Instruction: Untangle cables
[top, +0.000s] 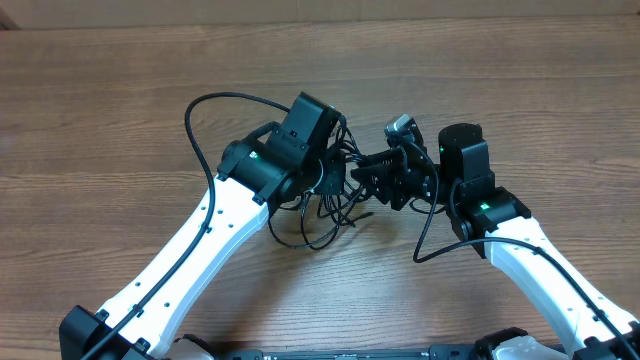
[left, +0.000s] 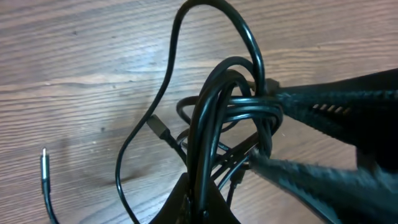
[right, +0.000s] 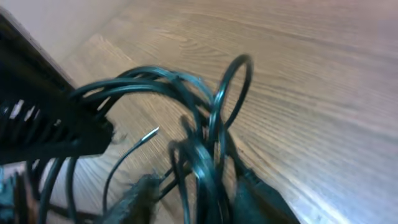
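Overall, thin black cables (left: 202, 137) loop together in 1 glossy tangle.

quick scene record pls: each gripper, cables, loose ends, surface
left gripper: shut on the cables, bundle rising from between its fingers
right gripper: open, jaws apart on either side of the bundle's loops
cables: black, thin, tangled between the two grippers; some loops trail on the table
loose ends: one plug beside the bundle; one silvery tip lying apart from it
table: wood grain
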